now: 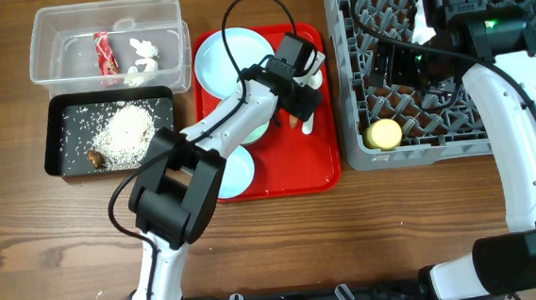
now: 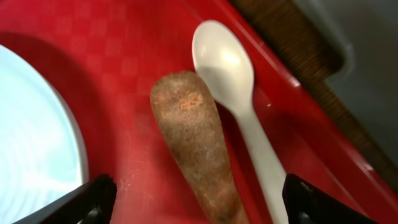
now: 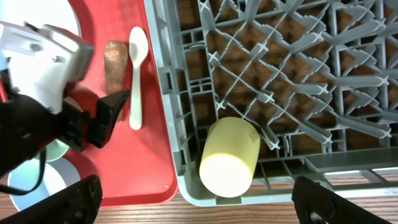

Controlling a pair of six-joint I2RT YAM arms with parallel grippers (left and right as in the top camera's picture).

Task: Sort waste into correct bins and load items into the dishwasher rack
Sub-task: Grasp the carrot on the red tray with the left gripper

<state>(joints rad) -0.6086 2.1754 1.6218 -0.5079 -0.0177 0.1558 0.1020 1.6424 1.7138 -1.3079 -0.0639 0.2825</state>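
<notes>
Looking down the left gripper (image 2: 199,202) first: spread wide, fingertips (image 2: 93,199) well apart, gripping nothing, hanging low over the red tray (image 2: 93,50). Got the carrot (image 2: 196,143) lying flat on that tray straight ahead of the claw, lined up in the gap between the two tips, looking more brown than orange tbh. Got the white spoon (image 2: 230,68) just beside it, on the carrot's right as seen from the claw, bowl end furthest away and handle running back toward the right-hand tip. Can't tell if spoon and carrot actually touch. Can see a slice of light-blue plate (image 2: 31,137) off to the claw's left, same tray.

Moving to the right gripper (image 3: 202,205): also wide open and empty, sitting above the near edge of the dishwasher rack (image 3: 280,62). Got the yellow cup (image 3: 230,158) inside the rack just ahead of that claw, roughly midway between its tips, standing upside down by the look of it.

Way out past the plate side of the left claw: clear tub (image 1: 48,42) holding the red wrapper (image 1: 105,53) and white tissue (image 1: 145,55), and right beside it the black tray (image 1: 60,155) with the rice pile (image 1: 132,126) plus a small brown scrap (image 1: 96,159).
</notes>
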